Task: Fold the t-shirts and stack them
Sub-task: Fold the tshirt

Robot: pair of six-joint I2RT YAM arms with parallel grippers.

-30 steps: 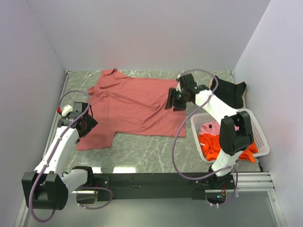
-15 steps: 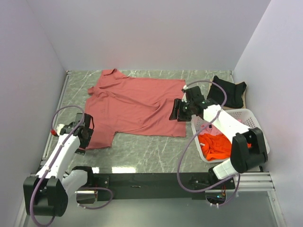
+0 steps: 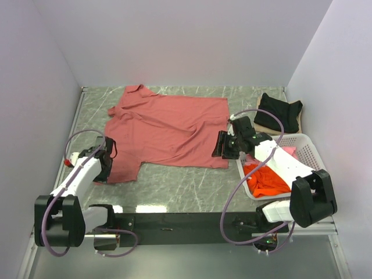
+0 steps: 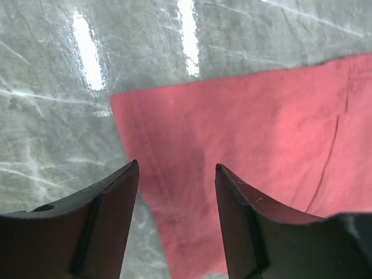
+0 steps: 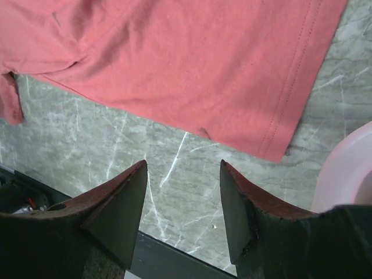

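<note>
The brick-red t-shirt (image 3: 168, 128) lies spread flat across the middle of the marble-patterned table (image 3: 186, 186), collar toward the far left and hem toward the right. A bare strip of table runs along the near side between the shirt and the arms' bases, with a narrower strip along the left wall. To the right, the white lattice basket (image 3: 297, 137) holds the orange t-shirt (image 3: 264, 181) and the pink t-shirt (image 3: 289, 151), so there is little free room between the hem corner and the basket. The black t-shirt (image 3: 280, 110) sits folded in the far right corner. The left arm reaches forward low along the left side. The left gripper (image 4: 176, 168) is tipped down over the near sleeve, its fingers spread to either side of the sleeve's stitched outer edge and pinching nothing. The right arm stretches inward past the basket. The right gripper (image 5: 183, 165) hangs over bare table just short of the shirt's near hem corner, fingers spread with nothing between them.
</note>
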